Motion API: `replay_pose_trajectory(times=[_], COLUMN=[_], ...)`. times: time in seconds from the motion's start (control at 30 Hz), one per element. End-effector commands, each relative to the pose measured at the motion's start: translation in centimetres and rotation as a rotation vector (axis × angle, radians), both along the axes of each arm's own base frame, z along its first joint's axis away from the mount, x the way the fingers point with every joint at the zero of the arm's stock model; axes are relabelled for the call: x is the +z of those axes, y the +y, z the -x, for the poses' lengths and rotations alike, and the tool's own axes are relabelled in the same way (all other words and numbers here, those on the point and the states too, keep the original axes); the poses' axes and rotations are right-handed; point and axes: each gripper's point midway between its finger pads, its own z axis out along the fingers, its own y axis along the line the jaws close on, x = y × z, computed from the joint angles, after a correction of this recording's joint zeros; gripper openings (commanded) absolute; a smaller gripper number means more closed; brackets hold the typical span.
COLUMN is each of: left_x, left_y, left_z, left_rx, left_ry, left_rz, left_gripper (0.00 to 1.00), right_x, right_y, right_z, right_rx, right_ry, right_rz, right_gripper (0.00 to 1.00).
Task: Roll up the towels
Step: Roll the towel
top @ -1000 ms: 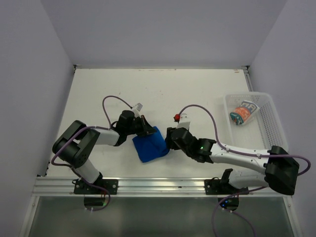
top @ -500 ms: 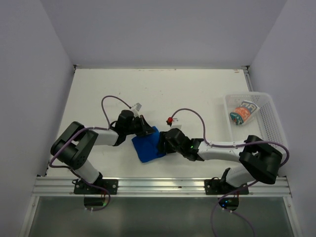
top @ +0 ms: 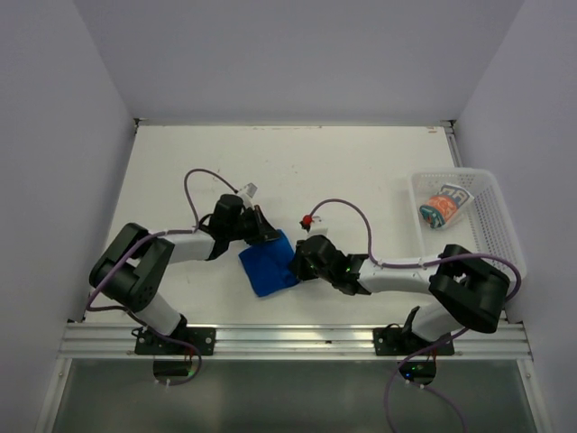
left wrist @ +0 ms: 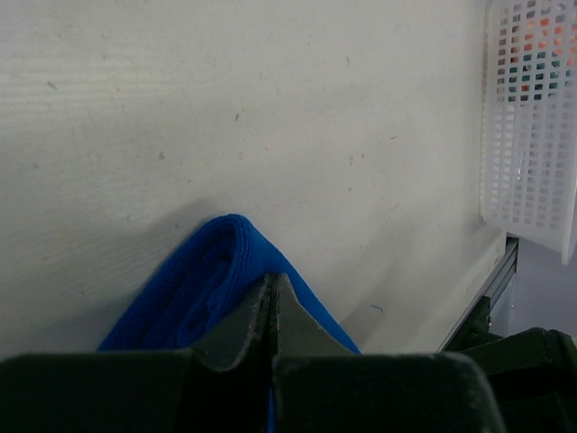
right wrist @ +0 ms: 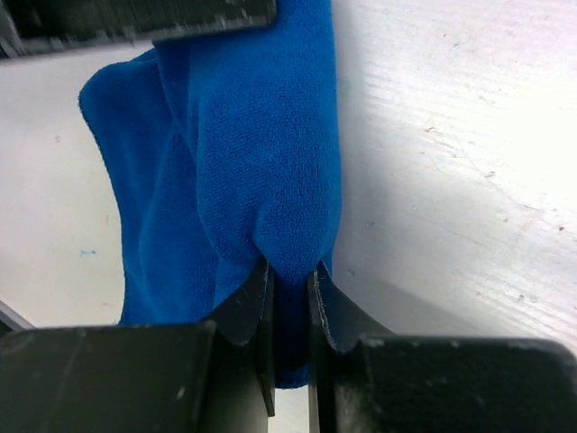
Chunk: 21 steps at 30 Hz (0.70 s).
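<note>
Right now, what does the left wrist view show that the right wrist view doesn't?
Only the left wrist view: the white mesh basket at the right, with the patterned item showing as colours through the mesh, and the left hand closed on an edge of the blue towel. Only the right wrist view: the right hand pinching a fold of that towel, with its bunched layers visible. Both: the blue towel lying on the white table.
</note>
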Motion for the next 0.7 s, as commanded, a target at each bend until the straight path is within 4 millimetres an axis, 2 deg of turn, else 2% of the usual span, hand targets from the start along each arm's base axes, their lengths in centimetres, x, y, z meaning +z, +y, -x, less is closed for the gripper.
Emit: replay_pose_trajectory(times=[0.0,0.07,0.13,0.17,0.23,0.27,0.3,0.37,0.4,0.43,0.47,0.53,0.57,0.63,0.67], left_x=[2.0,4.2,5.6,6.0,7.0,7.3,7.3,7.5,7.4,7.2,7.1,6.9,6.8,6.7,6.7], left_y=[1.8,1.6,1.3,1.2,0.9,0.8,0.7,0.5,0.4,0.3,0.2,0.1,0.0,0.0,-0.3], left_z=[-2.6,-3.8,-4.3,-4.4,-4.6,-4.6,-4.3,-4.1,-3.9,-3.7,-3.5,-3.1,-2.9,-2.4,-2.2], left_rx=[0.041,0.047,0.043,0.042,0.039,0.039,0.034,0.027,0.018,0.013,0.008,0.003,-0.003,-0.007,-0.014], left_ry=[-0.062,-0.101,-0.128,-0.132,-0.148,-0.154,-0.146,-0.153,-0.146,-0.137,-0.136,-0.132,-0.133,-0.127,-0.127], left_rz=[-0.086,-0.082,-0.073,-0.068,-0.051,-0.043,-0.030,-0.010,-0.003,0.000,0.002,0.003,0.004,0.010,0.014], left_gripper=[0.00,0.00,0.00,0.00,0.00,0.00,0.00,0.00,0.00,0.00,0.00,0.00,0.00,0.00,0.00], right_x=[-1.0,-0.3,-0.5,0.1,0.2,1.1,1.3,1.7,1.5,1.9,1.8,2.1,2.5,2.1,2.8], right_y=[-3.2,-3.7,-4.5,-4.2,-5.1,-4.5,-5.1,-4.5,-4.7,-4.9,-4.1,-4.2,-3.3,-3.5,-2.7], right_z=[-0.5,-1.2,-0.9,-1.1,-0.9,-1.3,-1.1,-1.3,-0.8,-1.1,-0.9,-0.8,-0.6,-0.5,-0.6], right_rx=[-0.009,-0.028,-0.011,-0.009,-0.012,-0.020,-0.024,-0.027,-0.008,-0.030,-0.024,-0.025,-0.019,-0.015,-0.035], right_ry=[-0.068,-0.115,-0.133,-0.154,-0.200,-0.223,-0.256,-0.289,-0.298,-0.332,-0.347,-0.376,-0.393,-0.412,-0.435], right_rz=[0.194,0.246,0.335,0.355,0.475,0.488,0.565,0.631,0.688,0.728,0.750,0.811,0.809,0.893,0.888], right_gripper=[0.00,0.00,0.00,0.00,0.00,0.00,0.00,0.00,0.00,0.00,0.00,0.00,0.00,0.00,0.00])
